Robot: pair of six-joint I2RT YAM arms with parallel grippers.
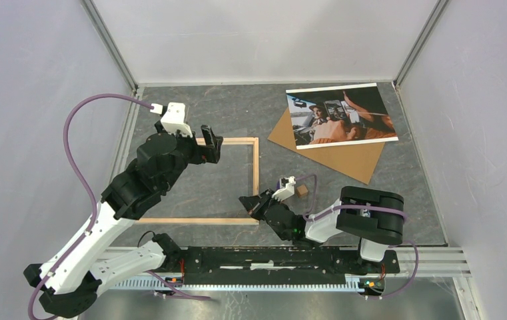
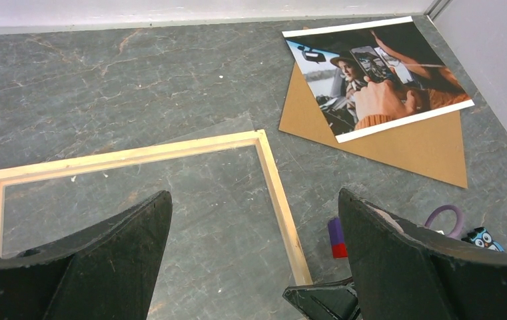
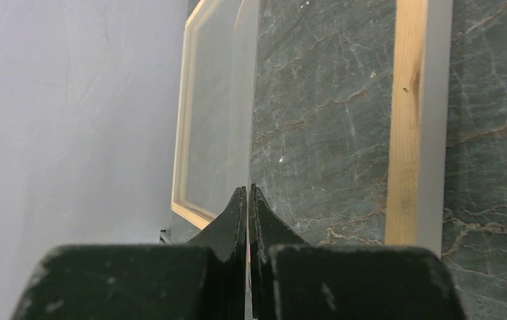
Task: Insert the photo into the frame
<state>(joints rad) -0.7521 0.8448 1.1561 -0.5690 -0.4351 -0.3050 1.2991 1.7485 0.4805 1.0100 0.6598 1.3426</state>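
Observation:
The photo (image 1: 340, 115) (image 2: 377, 73) lies face up at the back right, partly over a brown backing board (image 1: 344, 157). The frame (image 1: 256, 167) (image 2: 277, 180) of light wooden slats lies flat at centre left. My left gripper (image 1: 212, 143) (image 2: 254, 195) hovers open over the frame's far side, nothing between its fingers. My right gripper (image 1: 245, 202) (image 3: 247, 188) is at the frame's near right corner. It is shut on the edge of a thin clear sheet (image 3: 245, 100), which runs edge-on away from the fingertips over the frame (image 3: 404, 133).
A small block (image 1: 300, 191) (image 2: 336, 239) sits on the table just right of the frame, by the right wrist. Pale walls close in the left, back and right sides. A purple cable (image 1: 77, 143) loops off the left arm.

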